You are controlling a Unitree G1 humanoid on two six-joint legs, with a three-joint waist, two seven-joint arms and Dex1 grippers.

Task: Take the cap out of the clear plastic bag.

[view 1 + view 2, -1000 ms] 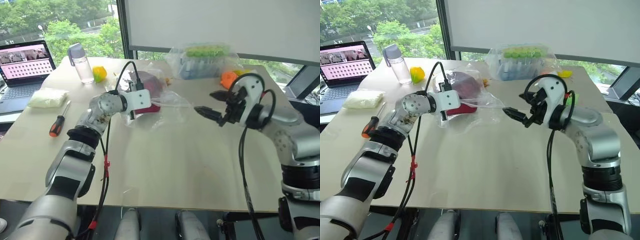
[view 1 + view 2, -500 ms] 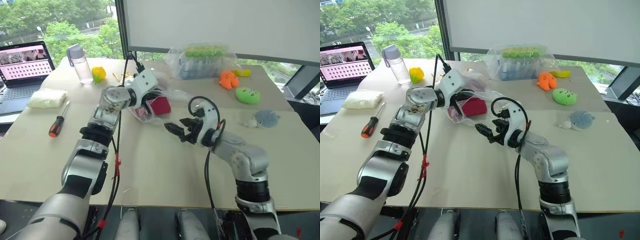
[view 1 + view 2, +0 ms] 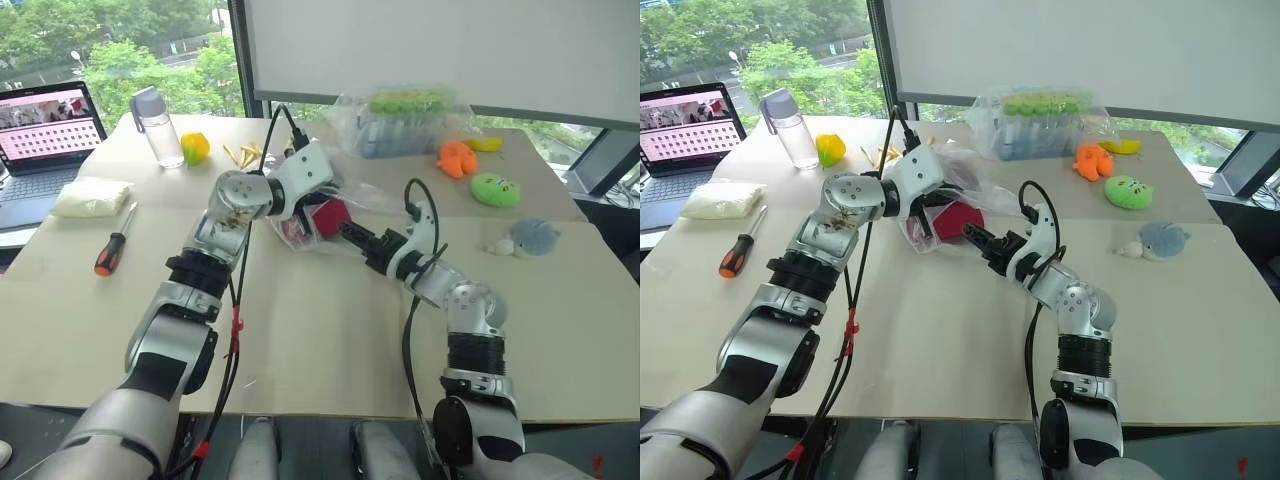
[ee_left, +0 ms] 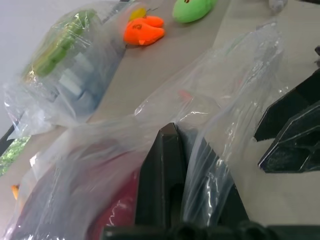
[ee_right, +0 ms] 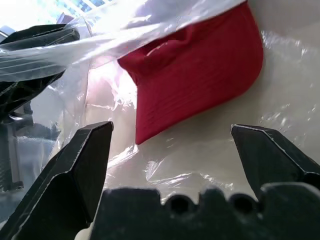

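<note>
Left gripper (image 4: 172, 165) pinched shut on a fold of the clear plastic bag (image 4: 220, 100), lifting that side off the desk (image 3: 320, 340); judged purpose: to hold the bag's mouth up and steady so the other arm can reach in. Right gripper (image 5: 172, 150) at the bag's mouth, jaws spread wide and holding nothing, pointed straight at the cap (image 5: 200, 70). Cap inside the bag, red brim toward the right gripper, partly under a sheet of film; the brim's edge looks to lie near or at the opening, though the wrinkled plastic hides how far it is covered. Behind the bag, well apart, a second clear bag (image 3: 405, 120) wraps a blue tray with green items. Plush toys (image 3: 485, 175) lie loose on the desk, beyond the bag on the right gripper's side.
</note>
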